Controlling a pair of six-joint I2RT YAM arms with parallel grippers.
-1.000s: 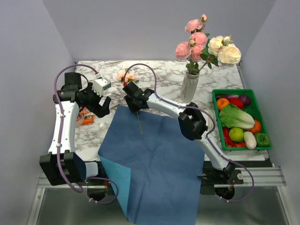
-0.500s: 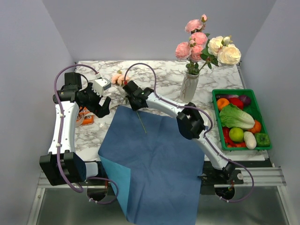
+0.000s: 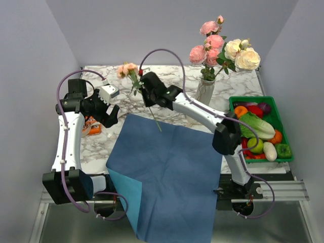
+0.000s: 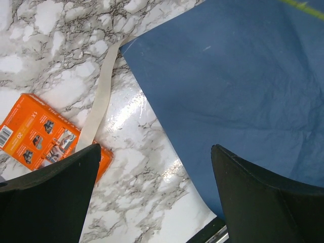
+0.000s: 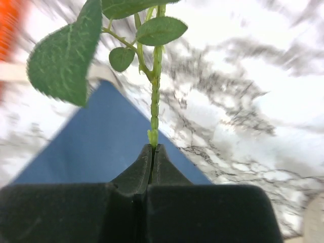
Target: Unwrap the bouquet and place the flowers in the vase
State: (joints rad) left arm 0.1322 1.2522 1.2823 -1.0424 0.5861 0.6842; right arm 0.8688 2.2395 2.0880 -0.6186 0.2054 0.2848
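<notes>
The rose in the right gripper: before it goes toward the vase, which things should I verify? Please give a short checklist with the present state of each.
1. Grip: right gripper shut on the rose stem: ok.
2. Clearance: lower end of the stem free of the blue paper: cannot tell.
3. Target: vase standing upright: ok.
4. Space: room left in the vase mouth beside the roses standing in it: cannot tell, leaves hide the mouth.
5. Other arm: left gripper open, empty, on the far side of the rose from the vase: ok.
</notes>
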